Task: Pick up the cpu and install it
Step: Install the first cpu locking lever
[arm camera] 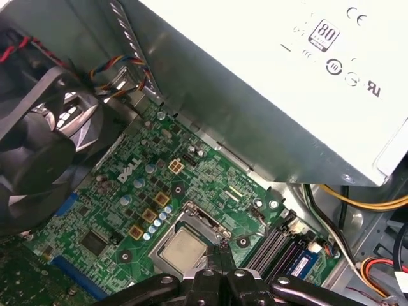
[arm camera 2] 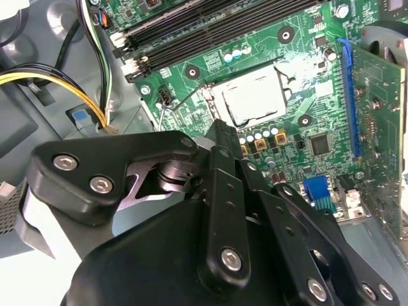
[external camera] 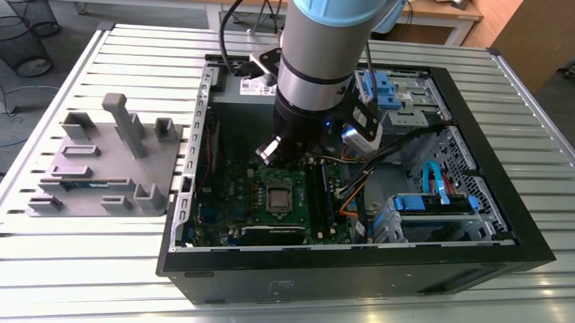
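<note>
Slatted aluminium table (external camera: 108, 269) carries an open black computer case (external camera: 359, 276) lying on its side. A grey parts fixture (external camera: 99, 168) sits just beside the case, toward the exterior view's left. Past the table, a wire wastebasket (external camera: 23, 40) stands on the grey floor in the frame's upper left, and a wooden desk (external camera: 449, 13) runs along the top right.

The robot arm (external camera: 319, 54) hangs into the case over the green motherboard (external camera: 242, 195). Its gripper (arm camera 2: 220, 127) (arm camera: 217, 254) is clenched with nothing between the tips.

The cpu (external camera: 279, 198) lies flat in its socket on the motherboard, low in the middle of the exterior frame, silver top showing. In both wrist views the cpu (arm camera 2: 255, 95) (arm camera: 183, 250) sits near the gripper tips and apart from them. In the first wrist view the grey power supply (arm camera: 287, 83) and a black fan (arm camera: 38, 146) border the board.
</note>
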Tool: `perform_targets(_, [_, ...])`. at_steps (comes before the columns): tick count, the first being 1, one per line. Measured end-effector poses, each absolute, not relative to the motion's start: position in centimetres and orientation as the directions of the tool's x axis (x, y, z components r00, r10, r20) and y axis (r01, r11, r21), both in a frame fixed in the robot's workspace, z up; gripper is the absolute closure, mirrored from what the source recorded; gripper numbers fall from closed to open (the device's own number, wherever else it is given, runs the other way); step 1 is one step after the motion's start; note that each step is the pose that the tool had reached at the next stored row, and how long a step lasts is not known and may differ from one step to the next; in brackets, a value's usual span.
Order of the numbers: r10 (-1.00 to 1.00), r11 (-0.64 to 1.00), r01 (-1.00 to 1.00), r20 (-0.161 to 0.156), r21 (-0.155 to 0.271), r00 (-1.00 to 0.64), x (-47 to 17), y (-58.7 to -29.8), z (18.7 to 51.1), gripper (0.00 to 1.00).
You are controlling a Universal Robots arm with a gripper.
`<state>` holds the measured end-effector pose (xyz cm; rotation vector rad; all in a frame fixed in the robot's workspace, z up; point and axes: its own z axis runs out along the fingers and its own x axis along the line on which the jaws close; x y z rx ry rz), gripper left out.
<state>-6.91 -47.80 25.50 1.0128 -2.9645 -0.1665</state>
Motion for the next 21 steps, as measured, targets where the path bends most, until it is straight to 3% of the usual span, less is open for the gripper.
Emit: perform_targets(21, [-0.610,0.786,-0.610,-0.030,0.102,-0.792,-6.61,-47.58,25.57,0.89])
